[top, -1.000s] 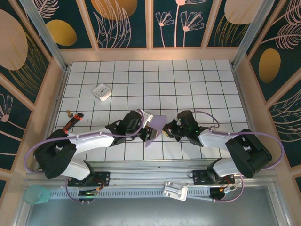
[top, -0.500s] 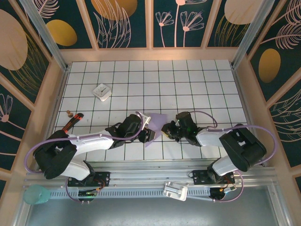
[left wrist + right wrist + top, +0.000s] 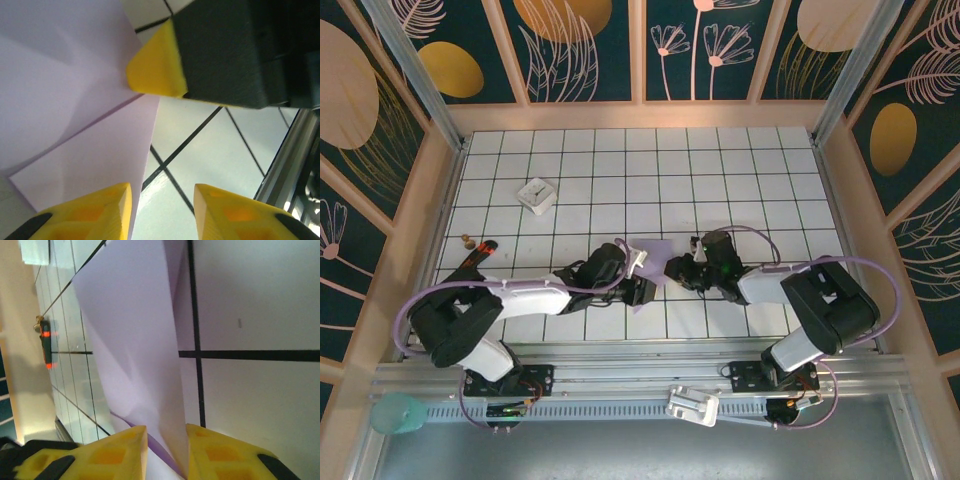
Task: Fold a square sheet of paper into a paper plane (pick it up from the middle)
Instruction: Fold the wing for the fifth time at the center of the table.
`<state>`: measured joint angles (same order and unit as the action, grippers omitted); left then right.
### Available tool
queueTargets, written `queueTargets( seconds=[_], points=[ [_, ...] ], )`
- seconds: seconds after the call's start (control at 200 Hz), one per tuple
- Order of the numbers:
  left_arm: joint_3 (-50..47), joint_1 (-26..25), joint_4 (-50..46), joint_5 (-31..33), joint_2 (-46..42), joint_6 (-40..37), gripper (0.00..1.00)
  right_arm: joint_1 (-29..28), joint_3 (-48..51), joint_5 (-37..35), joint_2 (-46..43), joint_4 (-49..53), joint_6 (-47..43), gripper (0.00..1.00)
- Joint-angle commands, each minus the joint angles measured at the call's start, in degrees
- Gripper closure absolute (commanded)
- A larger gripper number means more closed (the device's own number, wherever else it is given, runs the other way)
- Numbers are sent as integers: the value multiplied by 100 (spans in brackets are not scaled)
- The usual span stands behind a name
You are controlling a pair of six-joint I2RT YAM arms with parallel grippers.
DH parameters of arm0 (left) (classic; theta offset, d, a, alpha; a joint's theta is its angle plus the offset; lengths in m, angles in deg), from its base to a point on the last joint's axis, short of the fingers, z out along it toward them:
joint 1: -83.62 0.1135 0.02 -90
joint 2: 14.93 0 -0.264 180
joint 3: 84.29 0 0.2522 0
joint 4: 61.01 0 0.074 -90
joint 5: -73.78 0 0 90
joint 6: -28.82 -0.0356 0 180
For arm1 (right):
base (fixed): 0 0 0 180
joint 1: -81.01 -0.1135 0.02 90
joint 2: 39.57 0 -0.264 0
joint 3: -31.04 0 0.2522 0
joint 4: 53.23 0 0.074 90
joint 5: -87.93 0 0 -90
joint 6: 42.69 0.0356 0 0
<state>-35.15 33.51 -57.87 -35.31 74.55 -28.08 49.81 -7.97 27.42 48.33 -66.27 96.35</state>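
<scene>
- Paper (image 3: 655,250), part-folded, lies lower centre between my claws.
- Left claw (image 3: 161,194) narrowly parted, empty; right claw (image 3: 166,430) narrowly parted astride the fold.
- Risk: unpinched, the fold may spring back and lose its crease.

You see the right gripper (image 3: 167,452) from behind, its yellow fingertips (image 3: 100,456) a little apart. The folded lavender sheet of paper (image 3: 135,335) runs down into the gap between them and lies over the white tiled table (image 3: 250,300). At far left, a small dark tool (image 3: 46,347) with red marks rests on the tiles.
</scene>
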Motion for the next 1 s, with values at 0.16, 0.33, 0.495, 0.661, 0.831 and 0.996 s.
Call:
queueTargets(
  seconds=[0.16, 0.33, 0.495, 0.661, 0.831, 0.996],
  points=[
    [92, 394, -24, -628, 377, -173, 68, 398, -319, 817, 432, -302, -1111, 71],
    [127, 520, -186, -765, 472, -350, 69, 481, -548, 1212, 765, -334, -1504, 72],
    [209, 628, -361, -762, 502, -477, 70, 545, -669, 1315, 926, -281, -1606, 83],
    [407, 634, -619, -636, 429, -639, 69, 539, -630, 1253, 861, -268, -1115, 96],
    [426, 580, -674, -245, 7, -683, 60, 372, -627, 919, 456, 216, -19, 100],
    [521, 83, -1018, 875, -375, -953, 52, 19, -833, 230, -61, 1150, 794, 100]
  ],
)
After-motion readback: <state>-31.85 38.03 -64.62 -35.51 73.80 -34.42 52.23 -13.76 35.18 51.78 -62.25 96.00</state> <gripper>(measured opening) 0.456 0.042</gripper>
